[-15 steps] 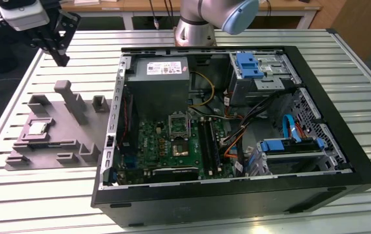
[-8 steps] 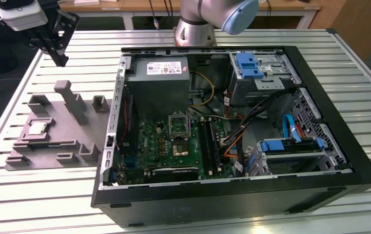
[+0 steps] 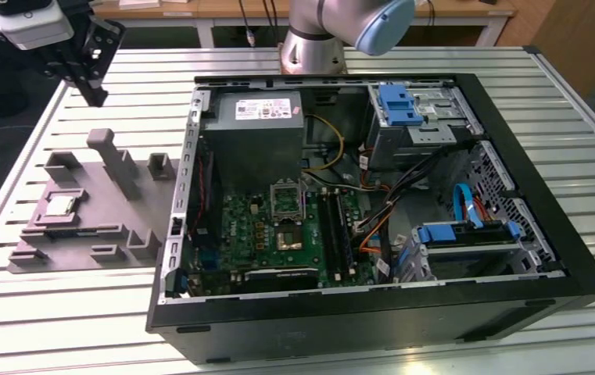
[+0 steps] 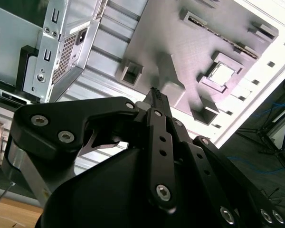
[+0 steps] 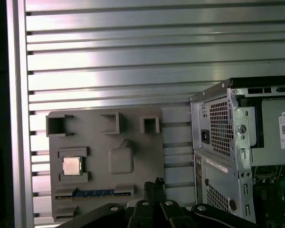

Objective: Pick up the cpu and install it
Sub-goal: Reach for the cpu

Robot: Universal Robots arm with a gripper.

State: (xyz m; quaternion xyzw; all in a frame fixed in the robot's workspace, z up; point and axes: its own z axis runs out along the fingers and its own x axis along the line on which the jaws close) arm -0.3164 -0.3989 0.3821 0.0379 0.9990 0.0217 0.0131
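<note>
The arm [image 3: 324,31] rises from its base at the far edge of the slatted metal table [image 3: 68,312] and reaches across toward the exterior view's left. It holds the gripper [image 3: 94,94] high over the far left part of the table, pointing down. The gripper hangs above the grey fixture plate [image 3: 120,226], clear of everything beneath it.

The cpu [image 3: 60,205] lies flat in a shallow square pocket on the left part of that plate, silvery top facing up and a pale rim around it. It is square, so it has no long axis, and its edges run parallel to the plate's edges. Both wrist views show it seated there [image 4: 222,73] [image 5: 71,166], well apart from the fingertips, with low grey walls of the pocket just beside two of its sides.

The fingers [image 4: 156,123] are drawn together so that their tips meet, or very nearly meet. This shows in the second wrist view [image 4: 154,92] and in the first wrist view [image 5: 153,184]. Nothing is held between them and they touch nothing.

To the exterior view's right of the plate, the black computer case [image 3: 547,258] lies open on its side. Its green motherboard [image 3: 266,234] is exposed, and the silver socket frame [image 3: 287,199] stands on the far part of the board.
</note>
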